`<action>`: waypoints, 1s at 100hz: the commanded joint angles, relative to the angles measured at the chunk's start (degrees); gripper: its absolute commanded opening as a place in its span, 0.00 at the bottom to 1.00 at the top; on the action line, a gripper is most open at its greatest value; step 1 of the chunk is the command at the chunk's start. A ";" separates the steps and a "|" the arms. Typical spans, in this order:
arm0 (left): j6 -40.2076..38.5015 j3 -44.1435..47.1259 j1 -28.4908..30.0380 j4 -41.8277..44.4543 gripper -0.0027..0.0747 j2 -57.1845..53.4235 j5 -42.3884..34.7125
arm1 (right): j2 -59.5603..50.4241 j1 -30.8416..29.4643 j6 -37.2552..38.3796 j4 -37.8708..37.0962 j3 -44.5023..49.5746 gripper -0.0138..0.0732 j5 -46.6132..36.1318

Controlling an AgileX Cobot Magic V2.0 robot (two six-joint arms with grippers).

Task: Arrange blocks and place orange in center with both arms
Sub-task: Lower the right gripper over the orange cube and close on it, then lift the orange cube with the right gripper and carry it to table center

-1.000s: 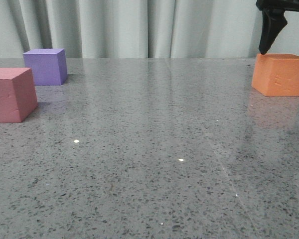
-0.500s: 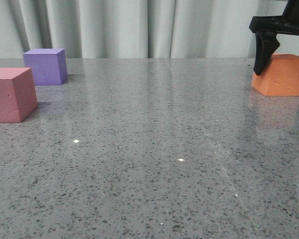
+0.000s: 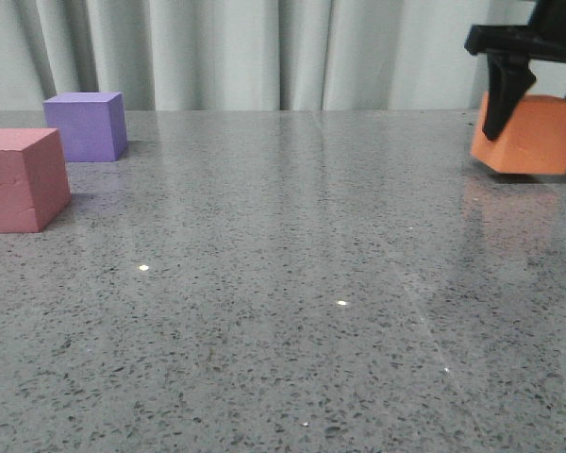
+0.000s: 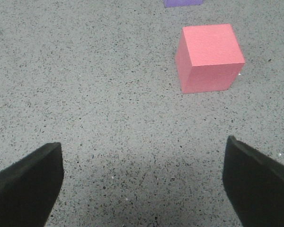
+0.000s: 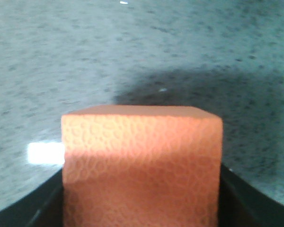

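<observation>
The orange cube [image 3: 533,134] is at the far right of the front view, tilted and raised a little off the table, with my right gripper [image 3: 538,118] shut on its sides. It fills the right wrist view as the orange cube [image 5: 142,161] between the black fingers [image 5: 45,205]. At the left, the pink-red cube [image 3: 19,179] rests on the table, and the purple cube [image 3: 87,125] stands behind it. My left gripper [image 4: 142,187] hangs open over bare table, short of the pink-red cube [image 4: 209,57], with the purple cube's edge [image 4: 182,2] beyond it. The front view does not show the left gripper.
A grey speckled stone table [image 3: 283,283] spans the whole scene, with a pale curtain [image 3: 264,52] behind its far edge. The orange cube's shadow [image 5: 199,87] lies on the table beneath it.
My right gripper came down around the orange cube and shut on it. The cube has since tipped and risen slightly off the table. The pink-red and purple cubes have not moved.
</observation>
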 commanded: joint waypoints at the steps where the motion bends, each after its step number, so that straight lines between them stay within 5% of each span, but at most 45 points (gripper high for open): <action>1: -0.02 -1.89 -0.54 -1.08 0.86 0.73 -2.92 | -3.86 2.49 -0.46 1.21 -4.30 0.53 1.51; 58: -0.02 -1.89 -0.54 -1.15 0.86 0.73 -2.12 | 0.32 23.10 19.33 -4.13 -14.35 0.57 -0.09; 100: -0.02 -1.89 -0.54 -1.15 0.86 0.73 -1.41 | 6.04 25.24 25.37 -5.18 -18.73 0.57 1.86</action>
